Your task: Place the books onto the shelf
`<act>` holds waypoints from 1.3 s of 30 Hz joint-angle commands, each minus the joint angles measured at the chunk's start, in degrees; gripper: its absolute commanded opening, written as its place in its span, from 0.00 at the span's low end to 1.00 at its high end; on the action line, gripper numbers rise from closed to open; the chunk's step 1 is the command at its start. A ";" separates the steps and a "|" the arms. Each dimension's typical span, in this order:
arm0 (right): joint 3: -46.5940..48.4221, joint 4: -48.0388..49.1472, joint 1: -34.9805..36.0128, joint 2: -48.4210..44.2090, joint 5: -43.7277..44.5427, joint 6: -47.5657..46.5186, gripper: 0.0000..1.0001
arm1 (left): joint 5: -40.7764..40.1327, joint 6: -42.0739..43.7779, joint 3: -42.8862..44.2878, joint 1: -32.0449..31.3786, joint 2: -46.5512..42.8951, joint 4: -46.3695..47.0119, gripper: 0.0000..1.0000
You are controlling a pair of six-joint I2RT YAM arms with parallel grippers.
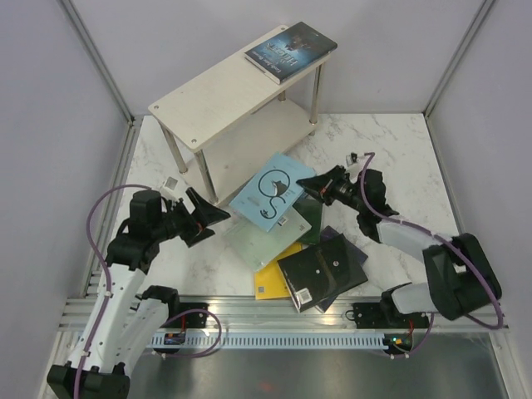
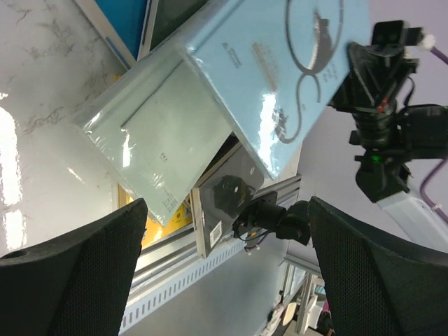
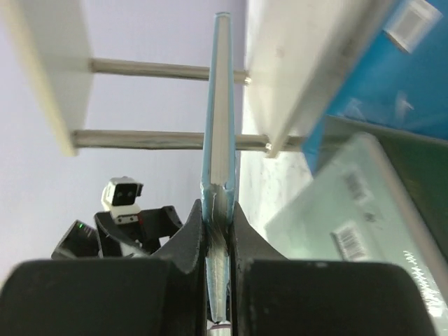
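White-and-black left arm [image 1: 116,295] and right arm [image 1: 409,241], each looped by a purple cable [image 1: 91,233]; black, finely textured jaws

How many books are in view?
8, maybe more hidden: dark blue on the shelf; light blue in the right gripper; pale green, dark green, teal, yellow, black, purple piled on the table.

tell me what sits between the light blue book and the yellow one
The pale green book, partly under the light blue book; the top view shows it.

The shelf [image 1: 208,112] top is open beside the dark blue book [image 1: 291,50]. The light blue book [image 1: 270,193] fronts its lower tier.
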 commanded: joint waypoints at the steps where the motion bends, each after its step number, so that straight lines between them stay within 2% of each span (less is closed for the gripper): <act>1: 10.26 -17.17 0.27 -10.84 -0.98 -7.82 0.00 | -1.07 2.16 4.90 -0.28 0.76 0.26 0.98; 5: 20.97 -31.46 0.18 -16.91 0.07 -12.93 0.00 | -2.04 2.33 6.48 -0.19 1.30 -0.09 0.98; 9: 27.84 -37.27 0.09 -20.52 1.48 -12.94 0.00 | -2.74 2.16 7.01 -0.28 0.59 -0.53 0.98; 12: 35.22 -40.26 0.01 -18.95 2.97 -13.12 0.00 | -2.74 1.98 6.14 -0.28 -0.55 -0.80 0.98; 19: 54.37 -38.26 0.01 -7.44 3.06 -8.21 0.00 | -2.39 -0.04 3.23 -0.28 -4.33 -1.06 0.98; 22: 58.87 -35.01 0.18 -1.82 4.12 -3.99 0.00 | -2.22 -1.44 2.09 -0.28 -6.17 -1.06 0.98; 28: 63.00 -25.51 4.57 8.20 11.31 3.75 0.00 | -2.13 -2.41 2.09 -0.28 -7.05 -1.15 0.98; 35: 72.06 -26.56 11.34 18.66 20.28 6.04 0.00 | -2.13 -2.24 3.58 -0.28 -7.23 -2.38 0.98; 39: 72.86 -29.19 12.84 20.08 23.62 6.13 0.00 | -2.48 -1.97 3.76 -0.28 -7.67 -3.17 0.98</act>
